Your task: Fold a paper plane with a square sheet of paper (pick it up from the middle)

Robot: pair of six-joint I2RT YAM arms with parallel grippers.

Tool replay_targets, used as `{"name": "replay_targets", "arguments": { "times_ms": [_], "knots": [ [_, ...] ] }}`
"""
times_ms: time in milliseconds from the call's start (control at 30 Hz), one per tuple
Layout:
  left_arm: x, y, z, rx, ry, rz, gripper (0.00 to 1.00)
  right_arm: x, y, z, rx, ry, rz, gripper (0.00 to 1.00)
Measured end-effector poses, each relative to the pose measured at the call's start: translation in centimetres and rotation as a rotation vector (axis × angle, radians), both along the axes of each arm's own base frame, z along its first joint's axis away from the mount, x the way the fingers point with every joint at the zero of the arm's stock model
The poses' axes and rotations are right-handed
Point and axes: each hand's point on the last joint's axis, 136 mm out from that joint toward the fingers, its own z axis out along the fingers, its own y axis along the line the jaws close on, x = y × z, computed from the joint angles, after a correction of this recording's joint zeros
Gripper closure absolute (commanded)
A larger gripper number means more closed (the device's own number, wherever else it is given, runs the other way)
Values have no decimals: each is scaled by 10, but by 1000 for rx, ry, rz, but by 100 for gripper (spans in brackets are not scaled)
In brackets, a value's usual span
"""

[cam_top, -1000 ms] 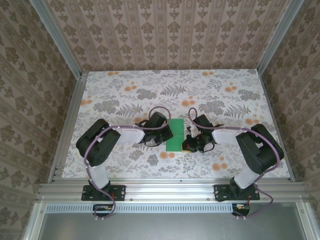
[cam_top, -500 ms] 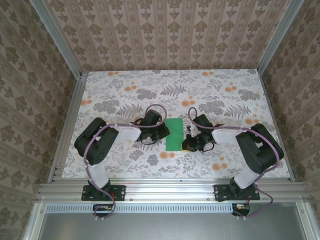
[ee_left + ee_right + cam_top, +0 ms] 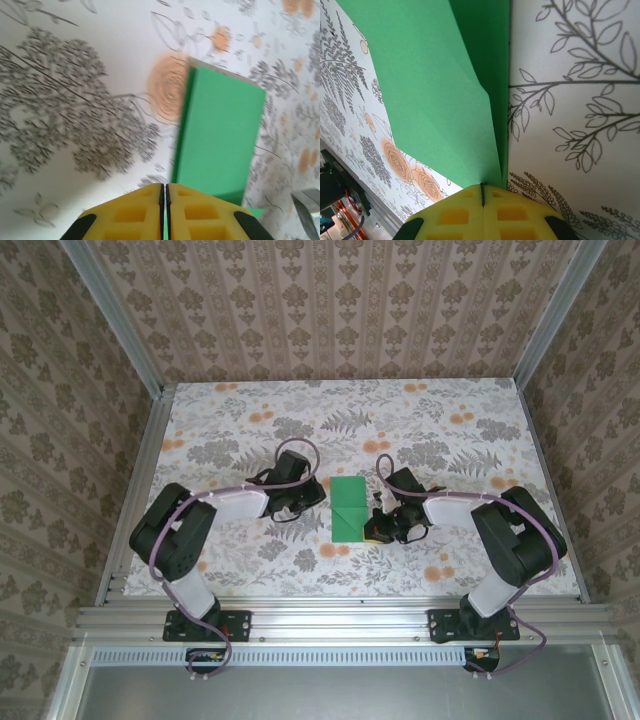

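The square sheet of paper lies near the middle of the flowered bench, between the two arms. It is already folded into a narrow bright-green oblong with a slanted crease across it. The right hand sits at the near right edge of the paper. From its wrist camera, the yellow pads are clenched on the green layers, which run together into the seam between them. The left hand is just beside the paper's left edge with its pads slightly apart. From its wrist camera the green strip lies flat just ahead of the pads, and I cannot tell whether they touch it.
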Motion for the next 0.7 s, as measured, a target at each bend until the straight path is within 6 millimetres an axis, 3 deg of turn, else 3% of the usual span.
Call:
{"name": "replay_targets", "arguments": {
  "times_ms": [167,300,433,700],
  "knots": [
    [-22,-29,11,-11,-21,-96,89,0,0,0,-1,5,-2,95],
    [-33,-51,2,-15,-1,-157,91,0,0,1,-2,8,-2,93],
    [-37,-51,-28,16,59,-155,92,-3,-2,5,-11,18,-5,93],
    [-31,-54,-30,1,57,-142,92,13,15,31,24,-40,6,92]
  ]
}}
